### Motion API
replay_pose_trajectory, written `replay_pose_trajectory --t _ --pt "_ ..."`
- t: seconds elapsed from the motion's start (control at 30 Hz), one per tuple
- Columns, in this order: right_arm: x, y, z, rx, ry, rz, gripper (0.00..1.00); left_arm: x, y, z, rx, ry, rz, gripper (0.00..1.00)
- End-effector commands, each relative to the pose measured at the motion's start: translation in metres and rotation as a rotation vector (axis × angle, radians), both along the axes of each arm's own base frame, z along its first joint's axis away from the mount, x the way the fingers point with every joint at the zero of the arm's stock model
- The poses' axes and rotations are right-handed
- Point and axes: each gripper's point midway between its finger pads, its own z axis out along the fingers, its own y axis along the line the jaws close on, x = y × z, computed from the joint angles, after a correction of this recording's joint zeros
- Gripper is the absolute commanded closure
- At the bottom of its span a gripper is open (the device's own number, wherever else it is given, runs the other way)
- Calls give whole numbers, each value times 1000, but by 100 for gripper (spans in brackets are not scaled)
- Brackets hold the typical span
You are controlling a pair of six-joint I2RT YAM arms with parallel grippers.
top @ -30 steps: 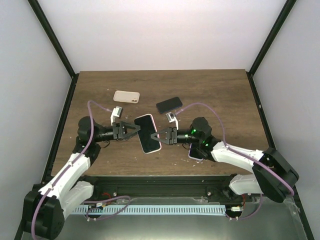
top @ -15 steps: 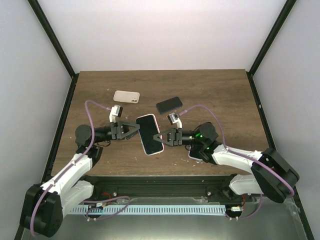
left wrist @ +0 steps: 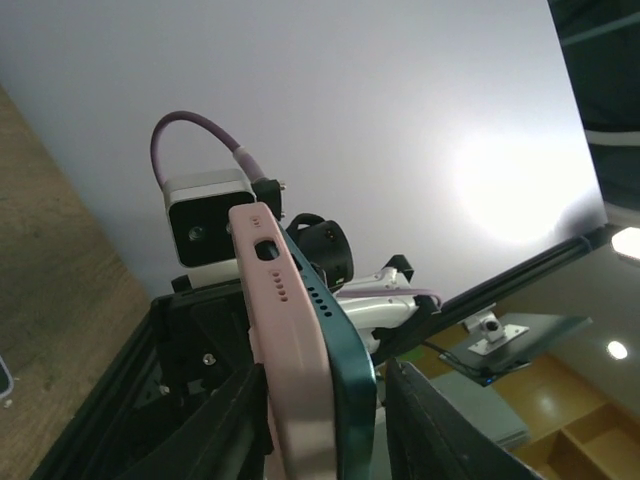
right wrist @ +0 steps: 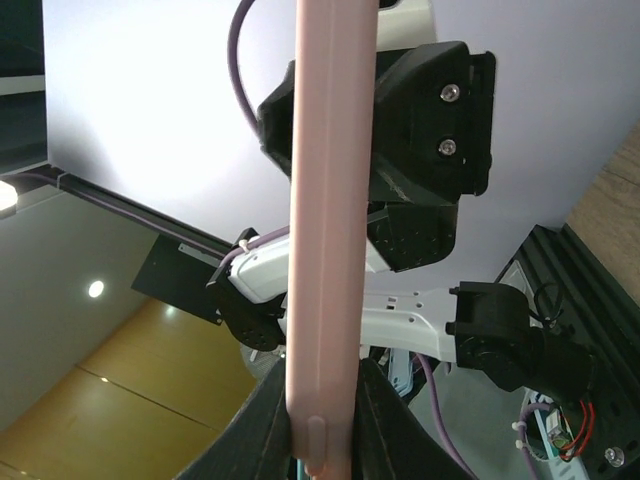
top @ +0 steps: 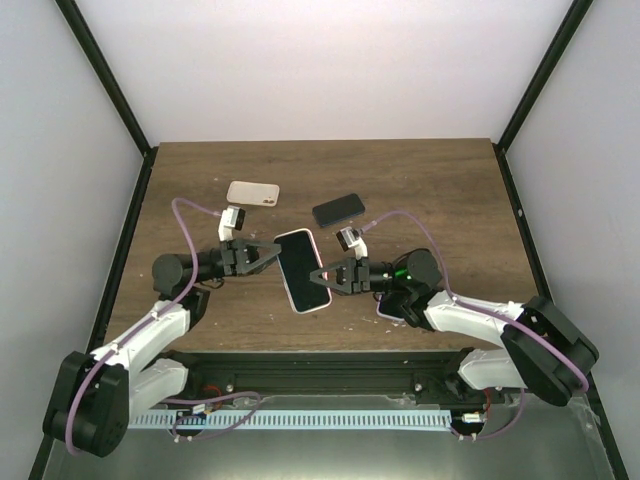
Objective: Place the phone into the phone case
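A phone (top: 300, 268) with a teal body sits partly in a pink phone case (left wrist: 290, 340) and is held up above the table between both arms. My right gripper (top: 322, 277) is shut on the case's right edge; in the right wrist view its jaws (right wrist: 322, 390) pinch the pink case (right wrist: 330, 200). My left gripper (top: 274, 251) straddles the opposite edge. In the left wrist view its jaws (left wrist: 325, 375) stand around both layers: one finger touches the pink case, the other is a sliver off the teal phone (left wrist: 350, 370).
A beige case (top: 253, 192) lies at the back left of the wooden table (top: 450, 190), and a dark phone (top: 338, 209) lies at the back middle. Another phone (top: 388, 308) lies partly under my right arm. Black frame posts rise at both sides.
My left gripper's jaws have narrowed around the phone and case. The right arm has drawn back to the right, and the held phone has shifted slightly with it.
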Motion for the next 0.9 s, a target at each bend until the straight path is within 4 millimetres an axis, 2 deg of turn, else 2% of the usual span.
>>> replay_pose_trajectory --t 0.0,0.07,0.17,0.27,0.3,0.4,0.5,0.6,0.77,0.87 --pt "-9 -9 28 96 -89 8 94 -7 1 9 -23 -73 4 72" --pt "-9 -8 27 93 -88 15 92 -7 0 10 -20 -79 1 81" --pt "-8 -5 22 70 -82 17 86 -4 -3 9 3 -73 1 88" --pt "-5 -1 15 36 -70 12 78 2 -5 2 57 -44 20 90" --pt "-3 0 13 26 -65 9 78 8 -7 -8 102 9 29 90" --pt "0 2 10 10 -52 -6 85 11 -7 -16 186 4 64 82" --pt "1 1 11 19 -48 -13 89 8 -4 -10 209 -14 86 69" --pt "4 -1 16 34 -48 -44 90 6 -3 -6 213 -13 85 60" --pt "12 -1 12 26 -28 -89 91 7 -3 -26 280 40 84 58" --pt "16 -1 11 21 -23 -110 91 8 -3 -35 326 57 83 70"
